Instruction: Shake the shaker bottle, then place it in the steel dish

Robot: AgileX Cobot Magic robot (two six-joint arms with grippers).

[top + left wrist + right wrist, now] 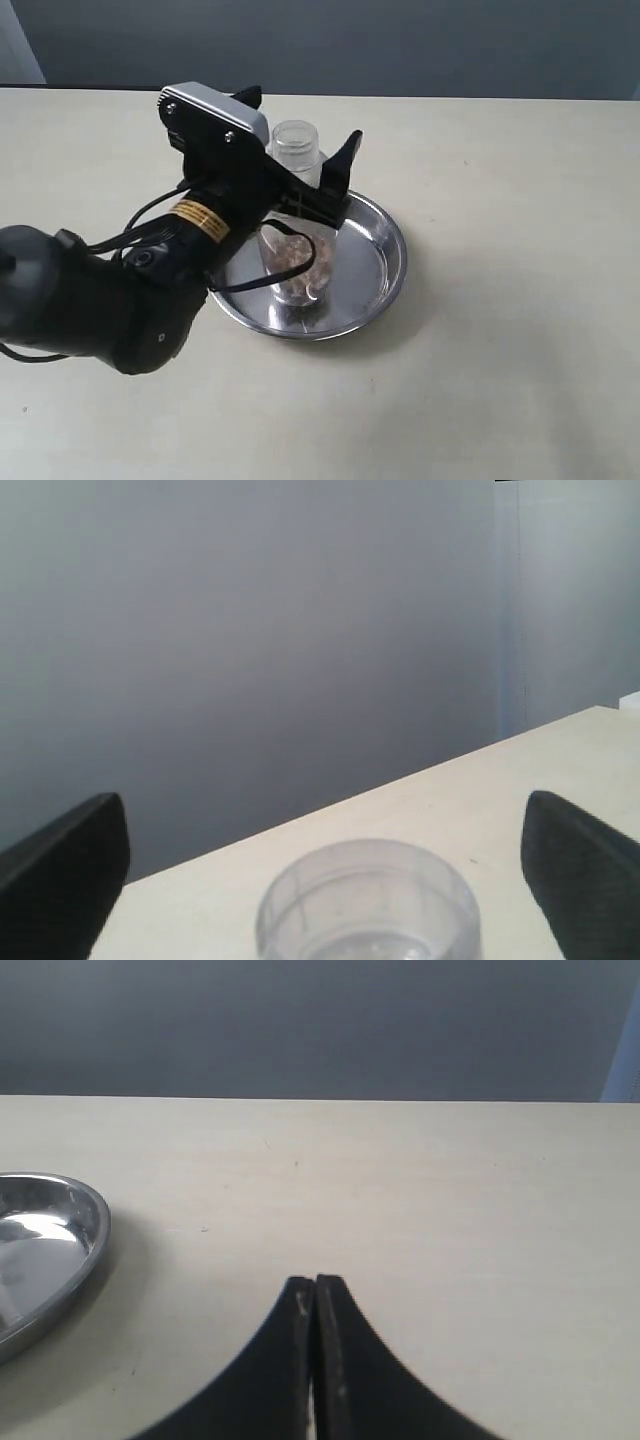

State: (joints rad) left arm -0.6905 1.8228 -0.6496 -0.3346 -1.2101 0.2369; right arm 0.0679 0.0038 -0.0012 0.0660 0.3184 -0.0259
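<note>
Exterior view has the left arm reaching in from the near left, its left pincer (300, 118) spread wide around the top of the shaker bottle (293, 270). One black finger rises on the far-left side of the bottle's clear cap (295, 140) and the other on the right side. The bottle stands upright inside the steel dish (365, 265), on the near part of its flat bottom, with brown granules showing through the frosted wall low down. A black cable (250, 285) from the arm loops across the near side of the bottle. The arm's body hides the bottle's shoulder. The dish sits on the pale surface (500, 380) about mid-scene. In the left wrist view the two fingers (65, 880) sit at opposite edges of the picture with the cap between them, and bare surface shows on either side of the cap, so neither finger touches it there. Whether they touch the wider body lower down cannot be told. In the right wrist view the right pincer (315, 1285) is pressed together, its tips meeting with nothing between them, hovering over bare surface. Part of the dish's rolled rim is visible off to one side, well apart from the tips.
</note>
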